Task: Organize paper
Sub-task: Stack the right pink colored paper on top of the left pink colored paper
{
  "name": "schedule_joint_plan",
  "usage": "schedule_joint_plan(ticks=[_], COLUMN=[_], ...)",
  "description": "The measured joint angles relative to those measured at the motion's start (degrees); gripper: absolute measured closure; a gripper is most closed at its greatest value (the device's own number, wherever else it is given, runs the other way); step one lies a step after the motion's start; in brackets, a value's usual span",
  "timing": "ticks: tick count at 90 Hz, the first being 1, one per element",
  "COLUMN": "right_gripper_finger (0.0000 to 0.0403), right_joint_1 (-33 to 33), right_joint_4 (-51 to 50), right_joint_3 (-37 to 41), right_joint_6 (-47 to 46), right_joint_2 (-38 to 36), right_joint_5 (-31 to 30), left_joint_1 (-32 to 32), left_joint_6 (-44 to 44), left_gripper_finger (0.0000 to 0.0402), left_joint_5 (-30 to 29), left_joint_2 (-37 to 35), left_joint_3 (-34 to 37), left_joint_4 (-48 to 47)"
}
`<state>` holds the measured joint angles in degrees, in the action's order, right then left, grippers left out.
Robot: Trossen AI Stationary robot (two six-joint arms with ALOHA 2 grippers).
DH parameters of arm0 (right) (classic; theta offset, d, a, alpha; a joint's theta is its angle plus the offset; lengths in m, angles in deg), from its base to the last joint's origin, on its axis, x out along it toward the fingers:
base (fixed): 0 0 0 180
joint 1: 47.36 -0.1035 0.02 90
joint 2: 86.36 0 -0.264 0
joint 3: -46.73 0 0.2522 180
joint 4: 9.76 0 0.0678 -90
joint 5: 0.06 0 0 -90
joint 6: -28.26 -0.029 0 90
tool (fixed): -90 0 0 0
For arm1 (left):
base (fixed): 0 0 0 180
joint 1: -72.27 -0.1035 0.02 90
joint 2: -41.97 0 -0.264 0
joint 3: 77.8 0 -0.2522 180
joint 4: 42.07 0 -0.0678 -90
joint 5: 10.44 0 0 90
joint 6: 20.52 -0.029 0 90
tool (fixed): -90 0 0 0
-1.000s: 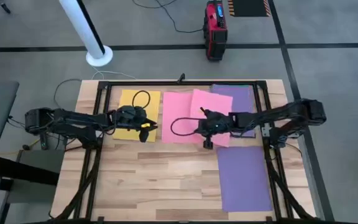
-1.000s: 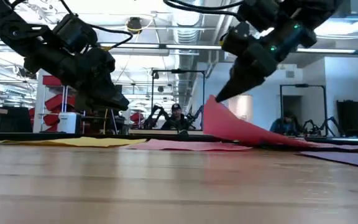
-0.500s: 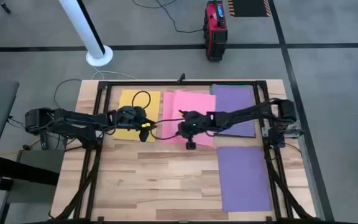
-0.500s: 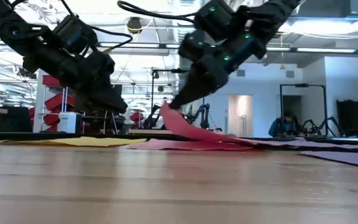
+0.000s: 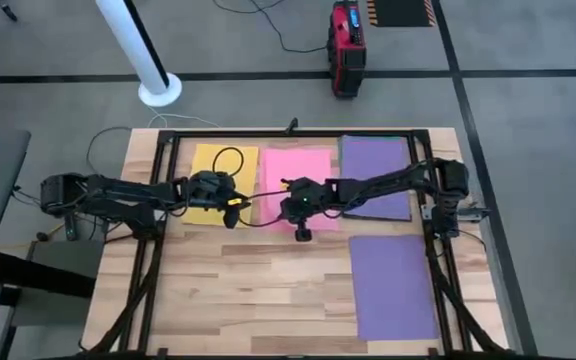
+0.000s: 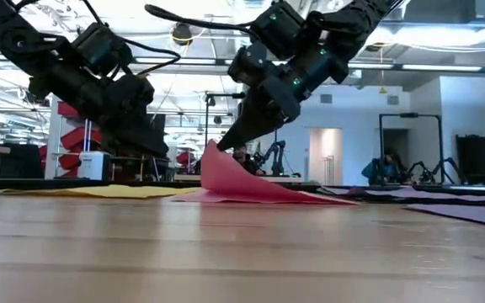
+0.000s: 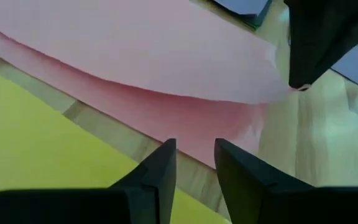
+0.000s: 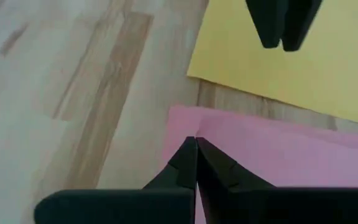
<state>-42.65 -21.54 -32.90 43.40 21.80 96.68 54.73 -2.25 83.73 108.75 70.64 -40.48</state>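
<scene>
The right hand [image 6: 219, 145] pinches the lifted corner of a flat pink paper sheet [image 5: 308, 165], which lies over what seems a second pink sheet [image 7: 185, 127]. The left hand [image 5: 236, 211], fingers narrowly parted and holding nothing, hovers over the yellow paper sheet's [image 5: 208, 160] edge. Two purple sheets [image 5: 393, 285] lie apart on the bare wooden table [image 5: 248, 300].

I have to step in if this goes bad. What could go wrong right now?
The right gripper pinches one corner of the top pink sheet, lifted and curved; a tug could crease or tear it. Released now, it may settle askew on the pink sheet under it. The left gripper hovers close by, so the arms could collide.
</scene>
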Motion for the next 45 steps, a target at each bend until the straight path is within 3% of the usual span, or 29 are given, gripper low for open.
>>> schedule_joint_plan(ticks=[45], right_gripper_finger=[0.0403], right_joint_1=[0.7], right_joint_4=[0.5], right_joint_3=[0.0], right_joint_6=[0.4], right_joint_2=[0.0], right_joint_5=[1.3], left_joint_1=[0.0], left_joint_6=[1.1], left_gripper_finger=[0.0295], left_joint_5=[-0.7], left_joint_2=[0.0], left_joint_3=[0.0], left_joint_4=[0.0])
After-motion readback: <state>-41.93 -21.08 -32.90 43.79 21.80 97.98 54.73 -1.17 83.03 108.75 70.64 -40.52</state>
